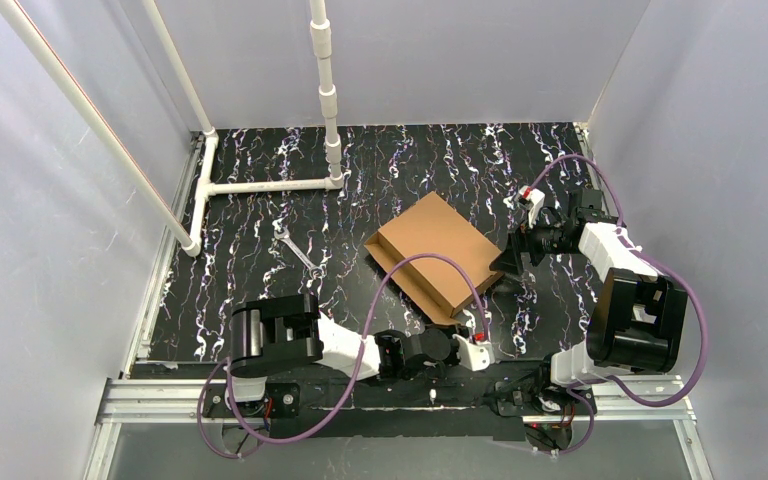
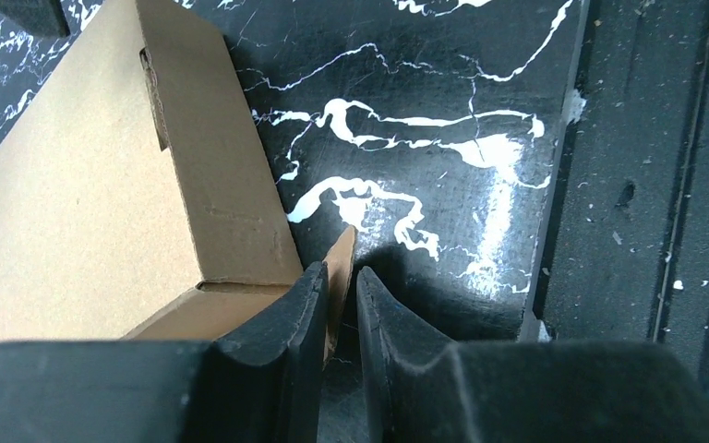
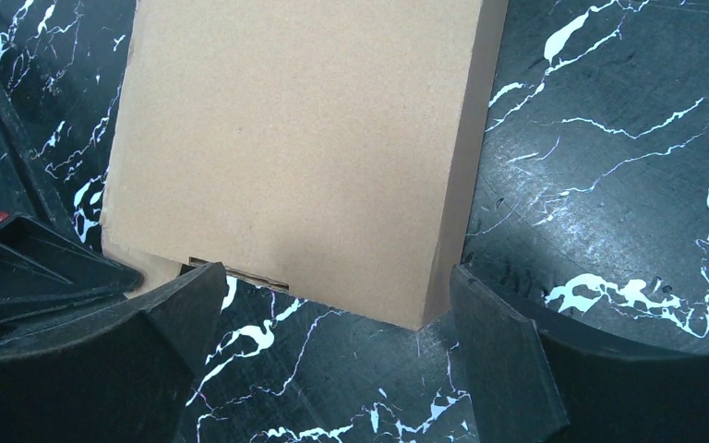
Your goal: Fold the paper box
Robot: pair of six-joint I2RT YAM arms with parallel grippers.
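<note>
The paper box (image 1: 430,250) lay near the middle of the table (image 1: 260,200), between both arms. My left gripper (image 2: 340,277) was closing on a small flap at its near corner. My right gripper (image 3: 337,277) stood wide apart astride the right corner, gripping nothing. I judged the cardboard light, stiff across panels and weak at creases, so it should be held by flap edges.

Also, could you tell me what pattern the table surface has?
The table is black with white marble-like veins, clearest in the right wrist view.
</note>
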